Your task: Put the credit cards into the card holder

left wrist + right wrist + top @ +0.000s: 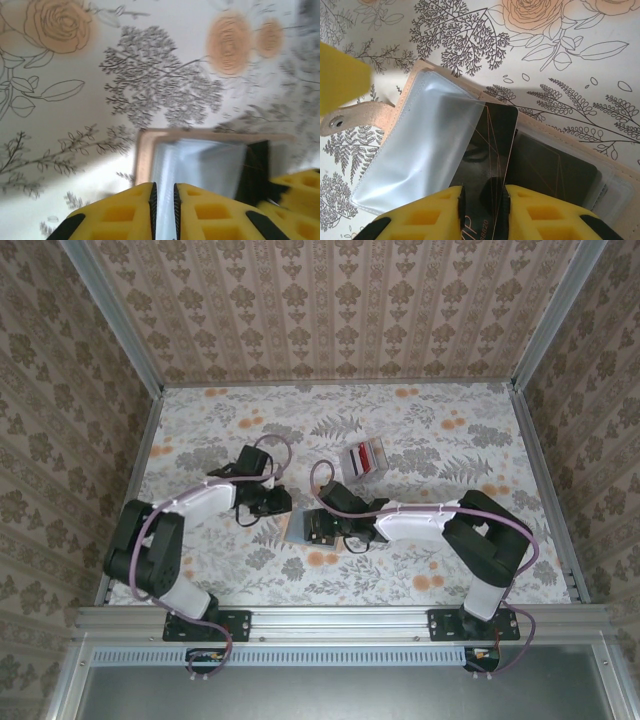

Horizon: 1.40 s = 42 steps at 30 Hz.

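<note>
Floral tablecloth [400,575] carries the open card holder [420,140] mid-table. Right gripper [483,200], jaws slightly apart, straddles the near end of a black card [495,130] lying on the holder. Left gripper [163,200], jaws parted by a slit, hangs over the holder's clear sleeve. Farther right lie the credit cards [365,457].

left arm [190,505]: reaches forward and inward, wrist tipped down | left gripper [163,186]: yellow fingers [120,212] a narrow slit apart | right arm [430,520]: stretched low toward the left fingers | right gripper [483,189]: jaws slightly parted
</note>
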Motion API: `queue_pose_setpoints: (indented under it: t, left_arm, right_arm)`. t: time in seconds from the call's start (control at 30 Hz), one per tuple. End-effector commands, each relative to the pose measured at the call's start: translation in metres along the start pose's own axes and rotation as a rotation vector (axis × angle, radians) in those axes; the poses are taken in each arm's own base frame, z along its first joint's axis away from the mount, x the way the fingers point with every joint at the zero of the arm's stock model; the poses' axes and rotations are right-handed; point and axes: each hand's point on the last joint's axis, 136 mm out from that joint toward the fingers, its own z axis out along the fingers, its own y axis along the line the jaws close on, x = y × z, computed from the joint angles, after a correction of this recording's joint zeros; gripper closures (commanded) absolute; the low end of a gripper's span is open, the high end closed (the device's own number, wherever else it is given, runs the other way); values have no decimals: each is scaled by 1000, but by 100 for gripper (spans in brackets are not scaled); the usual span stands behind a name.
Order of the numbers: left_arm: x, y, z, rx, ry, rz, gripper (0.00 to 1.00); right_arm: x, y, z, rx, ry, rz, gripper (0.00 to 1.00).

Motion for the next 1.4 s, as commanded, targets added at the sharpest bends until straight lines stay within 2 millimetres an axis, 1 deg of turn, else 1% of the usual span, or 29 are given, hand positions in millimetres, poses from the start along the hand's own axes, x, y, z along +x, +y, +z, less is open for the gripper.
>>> queue_pose_setpoints:
  t: [0.0, 0.07, 0.17, 0.27, 0.37, 0.5, 0.57, 0.67, 0.8, 0.9, 1.03, 1.13, 1.23, 1.37]
  left_arm:
    - [10, -16, -23, 45, -1, 17, 78]
    - [11, -23, -32, 67, -8, 27, 78]
    - [25, -41, -34, 102, 16, 57, 79]
    - [34, -49, -25, 134, 37, 46, 81]
    - [42, -50, -6, 142, 80, 38, 82]
    - [55, -37, 17, 91, 144, 25, 86]
    - [62, -30, 21, 76, 162, 16, 88]
    - [77, -20, 24, 57, 187, 0, 90]
    - [106, 5, 31, 5, 231, -35, 92]
    - [117, 15, 35, -6, 231, -63, 93]
    - [121, 18, 40, 0, 223, -93, 93]
    - [119, 19, 41, -10, 224, -88, 93]
    - [118, 19, 41, -12, 224, -88, 93]
    - [118, 22, 38, -36, 229, -85, 89]
  right_arm:
    - [-3, 2, -3, -26, 26, -5, 72]
    - [-1, -1, 1, -25, 33, 5, 72]
    - [-1, -1, 3, -29, 35, 8, 72]
    - [-1, -3, 3, -25, 33, 16, 73]
    - [0, -3, 4, -37, 35, 29, 73]
    - [2, -2, 2, -47, 42, 31, 74]
    - [2, -3, 1, -43, 43, 32, 74]
    - [5, -5, -1, -39, 51, 30, 74]
    - [12, -4, 1, -50, 82, 33, 74]
    - [18, -4, 2, -63, 110, 38, 74]
    - [23, 1, 0, -85, 143, 36, 73]
    - [27, 0, 0, -84, 161, 36, 74]
    - [27, 2, 2, -95, 167, 45, 76]
    - [26, 9, 8, -119, 165, 65, 77]
